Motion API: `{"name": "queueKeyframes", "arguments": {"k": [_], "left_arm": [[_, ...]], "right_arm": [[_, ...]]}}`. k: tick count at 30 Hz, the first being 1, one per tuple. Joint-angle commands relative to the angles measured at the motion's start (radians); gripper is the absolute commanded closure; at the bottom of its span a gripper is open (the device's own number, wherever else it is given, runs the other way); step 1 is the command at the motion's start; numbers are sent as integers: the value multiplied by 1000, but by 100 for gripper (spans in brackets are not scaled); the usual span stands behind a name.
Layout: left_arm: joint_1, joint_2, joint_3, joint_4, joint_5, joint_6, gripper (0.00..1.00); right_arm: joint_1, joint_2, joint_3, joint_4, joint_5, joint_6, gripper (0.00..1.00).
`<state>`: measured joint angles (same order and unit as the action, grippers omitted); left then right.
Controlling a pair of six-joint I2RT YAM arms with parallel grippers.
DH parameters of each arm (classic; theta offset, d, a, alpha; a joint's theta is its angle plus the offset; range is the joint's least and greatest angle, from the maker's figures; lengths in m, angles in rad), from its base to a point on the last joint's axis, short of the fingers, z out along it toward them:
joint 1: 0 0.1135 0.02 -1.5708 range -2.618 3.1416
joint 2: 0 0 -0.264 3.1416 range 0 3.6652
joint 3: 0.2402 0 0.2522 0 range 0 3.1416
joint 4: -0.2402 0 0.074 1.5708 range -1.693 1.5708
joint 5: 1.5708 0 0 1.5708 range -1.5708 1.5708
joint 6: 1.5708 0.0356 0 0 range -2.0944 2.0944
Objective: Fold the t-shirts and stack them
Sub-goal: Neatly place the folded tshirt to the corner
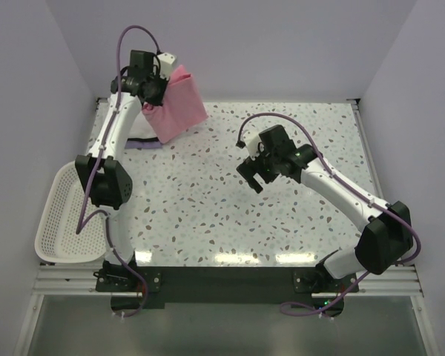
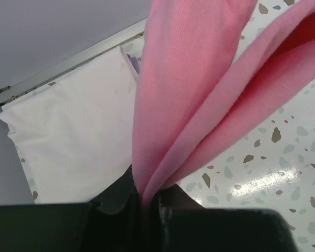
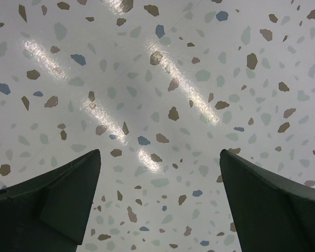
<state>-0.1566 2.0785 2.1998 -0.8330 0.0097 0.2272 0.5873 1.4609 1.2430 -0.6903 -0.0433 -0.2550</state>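
My left gripper (image 1: 160,83) is shut on a fold of the pink t-shirt (image 1: 179,105) and holds it off the table at the back left; the cloth hangs bunched below the jaws. In the left wrist view the pink cloth (image 2: 194,89) runs out from the closed left gripper (image 2: 146,202). The white t-shirt (image 2: 73,136) lies flat as a folded rectangle under it by the back wall; in the top view only a strip of it (image 1: 144,142) shows beside the arm. My right gripper (image 1: 252,172) is open and empty, well above bare table (image 3: 160,157).
A white mesh basket (image 1: 59,215) sits off the table's left front edge beside the left arm. The speckled table (image 1: 208,200) has a back rail (image 2: 68,65) close behind the white shirt. Walls close in on three sides.
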Motion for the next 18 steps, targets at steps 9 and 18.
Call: {"name": "queueKeyframes", "arguments": {"k": [9,18], "left_arm": [[157,69,21,133,85,-35,100],[343,210,-20,306,101,-14,100]], "right_arm": [[-1,44,50,-28,2,-9,1],[-1,102,84,-63,5,-9,1]]}}
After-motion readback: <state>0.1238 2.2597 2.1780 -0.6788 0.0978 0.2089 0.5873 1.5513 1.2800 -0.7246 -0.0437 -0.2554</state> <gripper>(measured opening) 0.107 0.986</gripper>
